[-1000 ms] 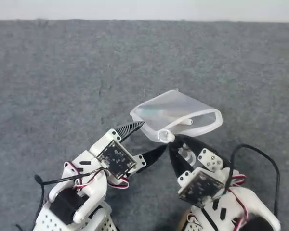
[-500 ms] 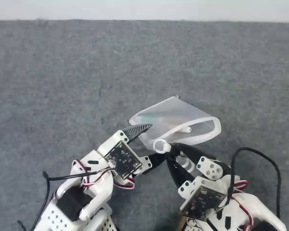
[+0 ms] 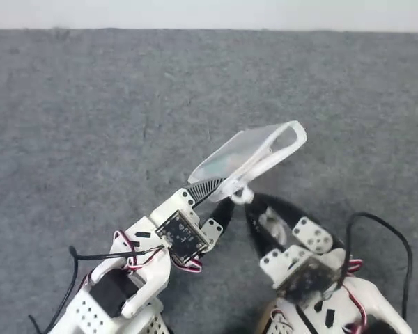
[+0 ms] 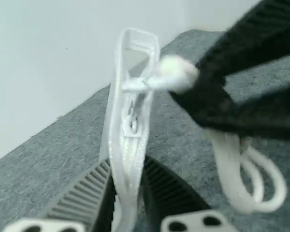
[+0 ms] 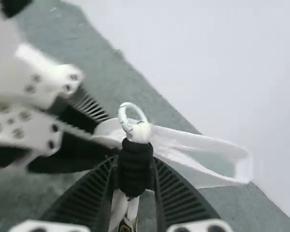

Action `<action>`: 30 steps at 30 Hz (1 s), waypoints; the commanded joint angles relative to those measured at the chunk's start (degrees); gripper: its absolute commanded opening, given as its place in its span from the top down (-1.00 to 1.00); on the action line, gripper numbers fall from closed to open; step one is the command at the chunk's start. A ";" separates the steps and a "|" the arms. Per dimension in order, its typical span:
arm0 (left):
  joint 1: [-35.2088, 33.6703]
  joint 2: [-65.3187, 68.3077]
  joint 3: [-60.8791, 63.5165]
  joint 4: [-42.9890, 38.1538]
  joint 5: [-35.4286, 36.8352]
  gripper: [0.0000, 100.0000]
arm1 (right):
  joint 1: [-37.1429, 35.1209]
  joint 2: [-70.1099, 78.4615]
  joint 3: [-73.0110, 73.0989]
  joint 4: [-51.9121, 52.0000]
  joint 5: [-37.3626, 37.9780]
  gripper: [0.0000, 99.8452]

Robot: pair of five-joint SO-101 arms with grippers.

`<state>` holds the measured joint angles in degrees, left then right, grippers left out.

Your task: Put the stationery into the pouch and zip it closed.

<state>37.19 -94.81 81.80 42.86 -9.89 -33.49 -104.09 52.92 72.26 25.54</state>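
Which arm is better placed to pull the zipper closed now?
Right. The right gripper is shut on the black zipper pull with its white ring, while the left gripper clamps the edge of the translucent white pouch, probably anchoring it.

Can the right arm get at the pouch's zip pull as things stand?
Yes, it seems so: the right gripper is shut around the black zip pull. The left gripper pinches the pouch by its near end, and nothing stands between them.
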 commanded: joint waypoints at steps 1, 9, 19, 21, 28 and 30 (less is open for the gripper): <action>-0.18 -0.97 -1.10 -0.09 0.62 0.98 | 6.73 -0.04 1.85 -7.60 -4.75 0.99; -3.34 -1.05 -1.98 2.11 2.11 0.98 | 14.81 -0.04 4.75 -14.11 -12.40 0.99; -2.99 -1.05 -1.19 1.93 2.02 0.98 | 15.16 0.04 4.84 -14.90 -10.73 0.99; -2.99 -1.05 -1.19 1.93 2.02 0.98 | 15.16 0.04 4.84 -14.90 -10.55 0.99; -3.08 -1.05 -1.19 1.93 2.02 0.98 | 14.37 0.04 3.25 -11.12 -10.73 0.93; -3.16 -1.05 -1.19 1.85 2.02 0.98 | 11.91 0.04 0.88 -7.34 -10.73 0.82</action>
<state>34.99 -95.34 81.63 44.18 -8.75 -19.16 -104.18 58.02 61.27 14.11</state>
